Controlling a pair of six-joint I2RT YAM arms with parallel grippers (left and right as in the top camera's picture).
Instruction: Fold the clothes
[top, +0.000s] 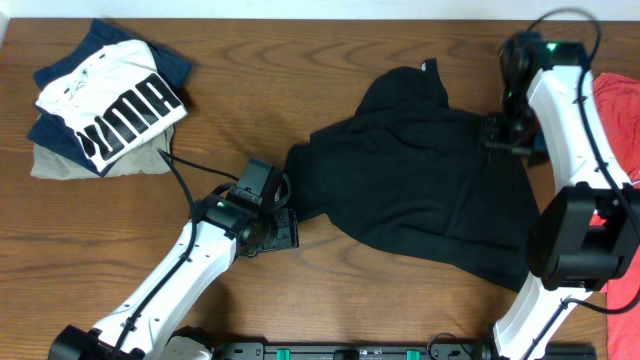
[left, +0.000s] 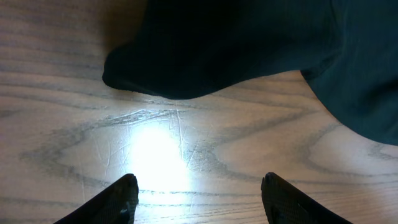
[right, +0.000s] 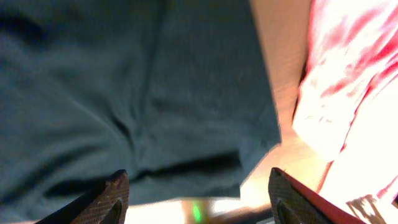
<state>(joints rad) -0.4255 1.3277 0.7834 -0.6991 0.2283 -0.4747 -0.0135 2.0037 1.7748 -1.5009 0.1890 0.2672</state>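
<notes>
The black garment lies rumpled and spread out on the wooden surface, right of centre. One lobe reaches toward the far edge, and its broad lower part runs to the near right.

The left pincer sits low at the garment's left edge. Its fingers are spread wide with nothing between them. In the left wrist view only bare wood lies between the tips. The cloth's rounded dark corner lies just beyond them, apart from both.

The right pincer hangs over the garment's right edge, toward the far side. Its fingers also stand wide apart. The dark fabric lies under them, and its hem edge runs between the two tips. No fold is pinched.

A red shirt lies just right of that edge. A folded stack topped by a white PUMA shirt sits at the far left, well apart from the garment.
</notes>
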